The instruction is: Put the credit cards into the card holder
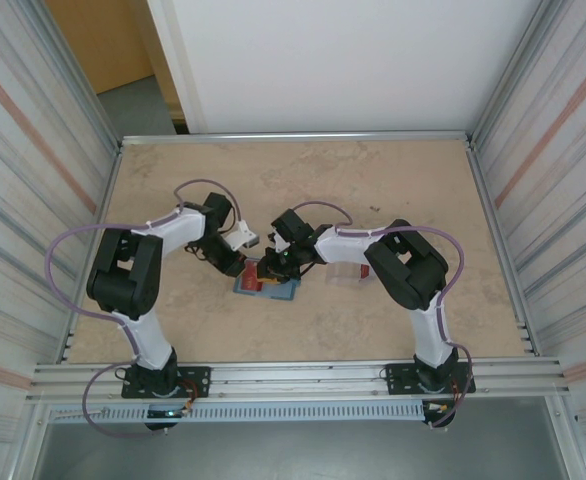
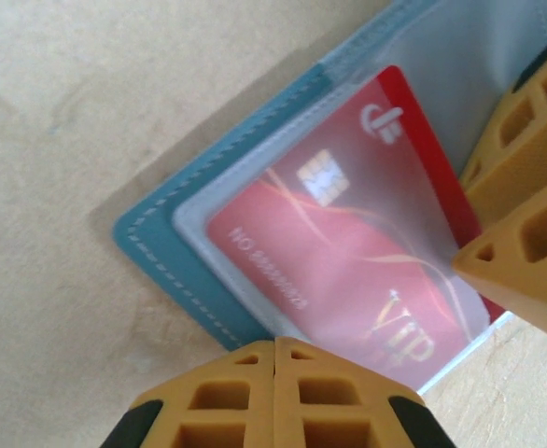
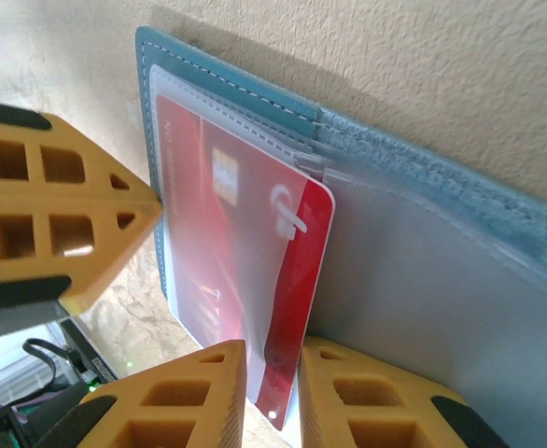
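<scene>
The teal card holder lies open on the table, its stitched edge near my left gripper. A red credit card with a chip and gold "VIP" lettering sits mostly inside a clear sleeve of the holder. One red strip of the card sticks out of the sleeve. My left gripper is shut, its tips resting at the holder's near edge with nothing between them. My right gripper stands slightly open, its fingers either side of the card's protruding end. The left gripper's fingers show beside the card.
Both arms meet over the holder at the middle of the tan table. A clear plastic case lies under the right forearm. Metal rails run along the near edge, and ribbed walls close in both sides.
</scene>
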Robot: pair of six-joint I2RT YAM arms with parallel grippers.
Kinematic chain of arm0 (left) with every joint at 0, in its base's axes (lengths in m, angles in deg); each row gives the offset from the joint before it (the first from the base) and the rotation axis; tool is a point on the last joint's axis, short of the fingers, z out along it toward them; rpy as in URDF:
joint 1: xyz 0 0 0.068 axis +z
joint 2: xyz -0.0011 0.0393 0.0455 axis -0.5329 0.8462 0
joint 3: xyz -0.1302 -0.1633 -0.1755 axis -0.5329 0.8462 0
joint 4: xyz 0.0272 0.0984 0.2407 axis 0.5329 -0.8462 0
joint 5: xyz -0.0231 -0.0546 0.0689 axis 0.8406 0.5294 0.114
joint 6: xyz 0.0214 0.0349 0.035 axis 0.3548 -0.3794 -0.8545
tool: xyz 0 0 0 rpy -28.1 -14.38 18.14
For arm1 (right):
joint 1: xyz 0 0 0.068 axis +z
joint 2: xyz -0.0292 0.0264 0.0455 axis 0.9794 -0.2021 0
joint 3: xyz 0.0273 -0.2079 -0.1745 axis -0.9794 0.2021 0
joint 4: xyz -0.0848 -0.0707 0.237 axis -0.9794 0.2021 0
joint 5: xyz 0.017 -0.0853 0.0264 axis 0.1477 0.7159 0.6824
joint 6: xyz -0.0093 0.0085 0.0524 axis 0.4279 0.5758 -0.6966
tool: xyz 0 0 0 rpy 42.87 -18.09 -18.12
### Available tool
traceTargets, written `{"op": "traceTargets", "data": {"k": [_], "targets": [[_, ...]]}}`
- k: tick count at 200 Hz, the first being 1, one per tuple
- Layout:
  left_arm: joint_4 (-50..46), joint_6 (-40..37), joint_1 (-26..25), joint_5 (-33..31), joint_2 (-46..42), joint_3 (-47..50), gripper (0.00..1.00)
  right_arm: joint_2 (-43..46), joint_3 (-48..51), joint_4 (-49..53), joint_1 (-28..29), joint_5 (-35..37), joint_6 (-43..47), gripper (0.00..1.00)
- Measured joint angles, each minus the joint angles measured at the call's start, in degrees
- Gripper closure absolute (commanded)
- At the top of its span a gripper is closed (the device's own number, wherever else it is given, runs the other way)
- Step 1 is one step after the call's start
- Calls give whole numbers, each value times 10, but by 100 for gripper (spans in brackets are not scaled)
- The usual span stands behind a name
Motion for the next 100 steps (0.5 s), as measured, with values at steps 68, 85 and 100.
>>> {"op": "traceTargets", "data": {"k": [68,85,100], "targets": [[3,13,-2,-13,6,2,100,0,-1,1,7,4,-1,79],[5,13,-2,-13,5,4,100,0,-3,4,10,14,-7,80],[5,14,-2,-13,5,4,100,0,-5,5,13,23,-16,81]]}}
